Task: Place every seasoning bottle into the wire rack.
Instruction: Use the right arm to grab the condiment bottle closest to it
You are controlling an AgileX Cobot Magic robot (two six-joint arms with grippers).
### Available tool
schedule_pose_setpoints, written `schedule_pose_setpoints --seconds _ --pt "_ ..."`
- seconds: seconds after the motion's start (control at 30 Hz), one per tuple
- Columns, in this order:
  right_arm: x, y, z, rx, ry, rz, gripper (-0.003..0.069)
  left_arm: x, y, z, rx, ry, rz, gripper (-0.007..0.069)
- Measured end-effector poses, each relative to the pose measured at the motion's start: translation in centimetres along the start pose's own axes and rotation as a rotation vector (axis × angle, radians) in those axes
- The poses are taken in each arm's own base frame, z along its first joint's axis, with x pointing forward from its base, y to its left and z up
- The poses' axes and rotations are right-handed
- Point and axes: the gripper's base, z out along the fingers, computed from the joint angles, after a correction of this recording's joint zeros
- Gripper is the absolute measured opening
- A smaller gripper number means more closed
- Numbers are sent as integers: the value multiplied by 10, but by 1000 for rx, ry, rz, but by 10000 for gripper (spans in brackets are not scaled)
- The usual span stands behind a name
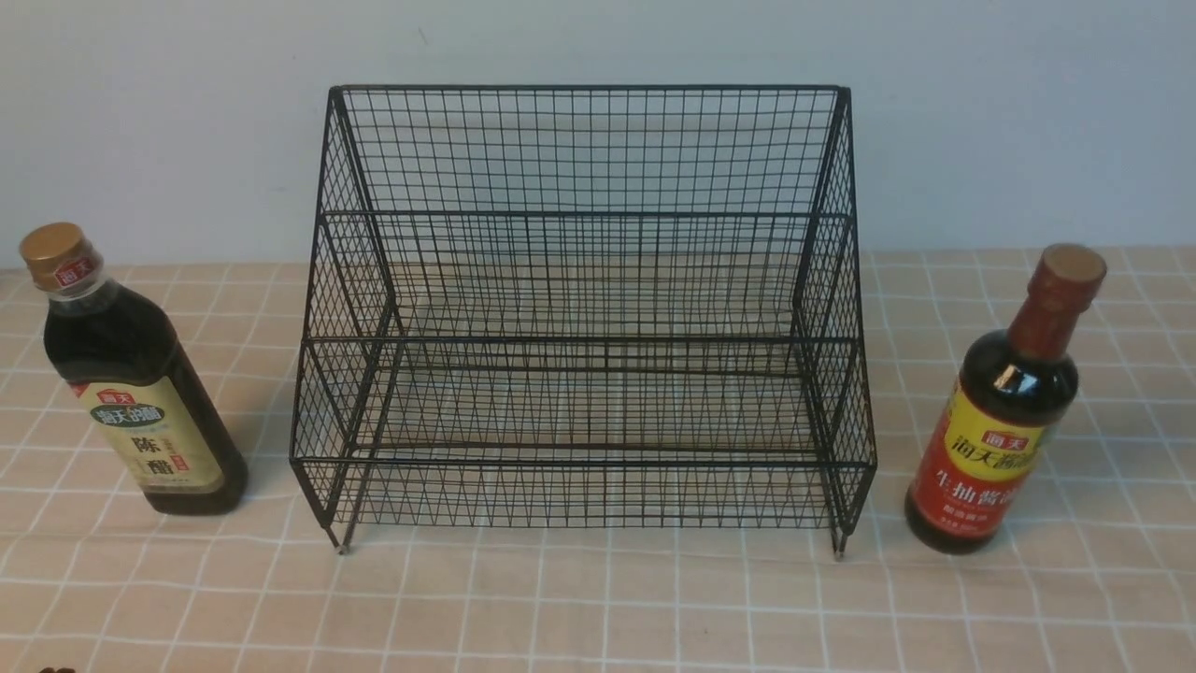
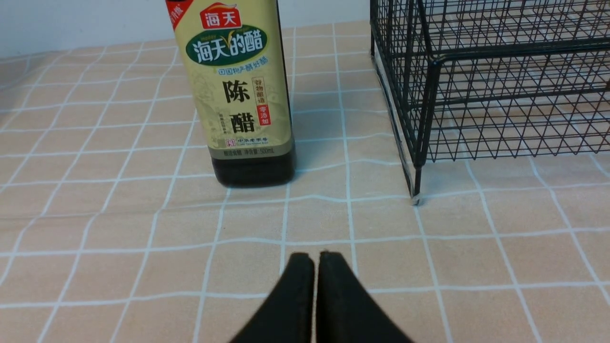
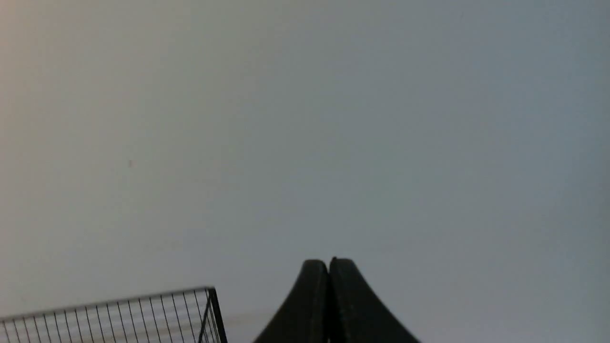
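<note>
Start step: neither bottle racked. On checked desk (image 1: 598,598): black two-tier wire-mesh rack (image 1: 589,89) at centre; gold-capped beige-label dark bottle (image 1: 140,393) upright to its left, red-capped yellow-red-label dark bottle (image 1: 1004,439) to its right. left claw (image 2: 314,259), right claw (image 3: 329,264): closed, empty. Next move likely: open right claw, approach red-capped bottle.

Seasoning bottles: two, counted and confirmed.
Gold-capped bottle (image 1: 140,393): one, far left of the front frame.
Red-capped bottle (image 1: 1004,421): one, far right of the front frame.
Caps: two, one per bottle.
Printed labels: two, one beige, one yellow-and-red.
Wire rack (image 1: 584,308): just the one, dead centre.
Rack tiers: two, stepped.
Front feet (image 1: 344,547): two in sight, lower left and lower right of the rack.
Grippers: two, left gripper (image 2: 314,257) and right gripper (image 3: 329,261), one per wrist view.
Checked tablecloth (image 1: 598,608): one.
</note>
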Motion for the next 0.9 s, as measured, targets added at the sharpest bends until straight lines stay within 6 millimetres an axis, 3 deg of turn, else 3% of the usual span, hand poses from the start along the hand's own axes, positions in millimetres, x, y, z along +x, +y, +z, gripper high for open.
schedule_pose_setpoints --seconds 0.33,0.47,0.6,0.73,0.9 --pt "-8 8 83 -31 366 -178 25 0 0 0 0 0 0 -7" --pt "-12 13 101 -63 421 -161 65 0 0 0 0 0 0 -7" --pt "-11 22 115 -140 449 -154 175 0 0 0 0 0 0 -7" --pt "2 37 125 -244 487 -157 340 0 0 0 0 0 0 -7" --pt "15 45 137 -294 493 -235 494 0 0 0 0 0 0 -7"
